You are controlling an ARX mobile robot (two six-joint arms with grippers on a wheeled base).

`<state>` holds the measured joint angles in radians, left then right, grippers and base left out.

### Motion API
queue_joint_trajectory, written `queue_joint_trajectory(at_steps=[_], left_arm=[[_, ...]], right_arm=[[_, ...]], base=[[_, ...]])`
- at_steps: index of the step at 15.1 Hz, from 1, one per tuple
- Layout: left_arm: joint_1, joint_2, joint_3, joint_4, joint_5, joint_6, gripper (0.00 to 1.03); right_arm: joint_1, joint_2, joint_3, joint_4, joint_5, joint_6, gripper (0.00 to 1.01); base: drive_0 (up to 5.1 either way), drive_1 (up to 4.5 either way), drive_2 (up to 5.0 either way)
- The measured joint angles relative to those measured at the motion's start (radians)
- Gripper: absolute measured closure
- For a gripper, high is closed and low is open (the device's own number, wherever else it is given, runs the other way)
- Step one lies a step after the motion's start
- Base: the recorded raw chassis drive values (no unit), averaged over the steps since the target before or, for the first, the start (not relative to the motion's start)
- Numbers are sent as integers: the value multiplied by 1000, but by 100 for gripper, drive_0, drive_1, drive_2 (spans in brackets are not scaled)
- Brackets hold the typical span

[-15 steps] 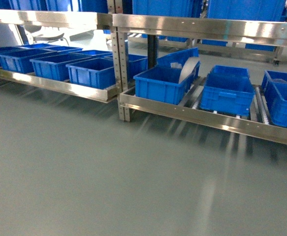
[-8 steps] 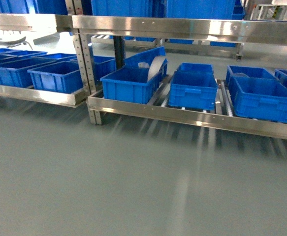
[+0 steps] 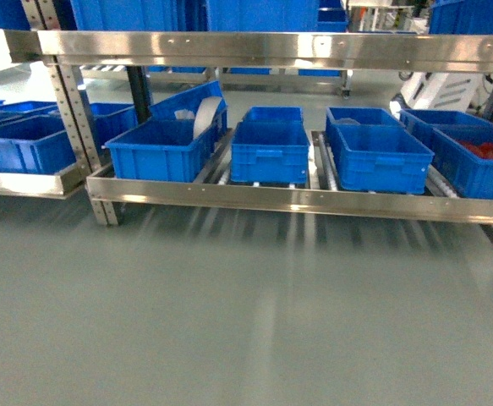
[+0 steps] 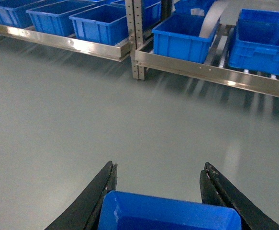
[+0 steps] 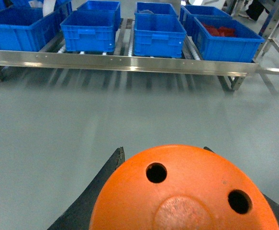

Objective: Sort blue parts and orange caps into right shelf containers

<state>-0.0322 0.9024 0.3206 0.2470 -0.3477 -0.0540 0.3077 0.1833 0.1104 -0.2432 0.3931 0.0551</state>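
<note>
Facing the right shelf [image 3: 297, 200], a stainless rack whose flat front rail runs low across the head view, with grey floor [image 3: 229, 321] between robot and rack.

Containers on the lower level, left to right in the head view:
- first container [image 3: 157, 150], with a second crate tilted up behind it and a pale curved sheet [image 3: 205, 114] leaning inside;
- second container [image 3: 269, 150], another crate directly behind;
- third container [image 3: 376, 152], another behind;
- fourth container [image 3: 474, 161], holding red-orange items [image 3: 485, 150] too small to identify.

White rollers and metal guide strips show between the crates. An upper rail [image 3: 254, 49] spans the rack, more blue crates above it. A perforated upright post [image 3: 68, 110] separates this rack from a left-hand rack [image 3: 26, 182] carrying further blue crates.

Left gripper [image 4: 164, 191]: black fingers [image 4: 98, 191] spread moderately, a blue part [image 4: 168, 215] held between them at the bottom edge of the left wrist view; only its top portion is visible.

Right gripper [image 5: 177, 191]: an orange cap [image 5: 184, 191] fills the foreground of the right wrist view, its flat top with small holes toward the camera; black fingers [image 5: 98, 187] flank it and appear closed on it, contact hidden by the cap.

Neither arm appears in the head view. Both held pieces are well apart from the shelf, with only open floor between.
</note>
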Motion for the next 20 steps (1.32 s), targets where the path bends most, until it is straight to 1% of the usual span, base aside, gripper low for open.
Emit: queue_joint_trajectory(at_steps=[9, 12, 14, 20], left_arm=[[0, 0, 0, 0, 0, 0, 58], [-3, 0, 0, 0, 4, 0, 58], [0, -6, 0, -3, -1, 0, 58], [-1, -5, 0, -2, 2, 0, 58]], right_arm=[[0, 0, 0, 0, 0, 0, 59], [0, 0, 0, 0, 3, 0, 59], [0, 0, 0, 4, 2, 0, 59], [0, 0, 0, -1, 3, 0, 59]], base=[[-150, -150, -150], [-12, -12, -12], [261, 210, -502], [15, 409, -379]])
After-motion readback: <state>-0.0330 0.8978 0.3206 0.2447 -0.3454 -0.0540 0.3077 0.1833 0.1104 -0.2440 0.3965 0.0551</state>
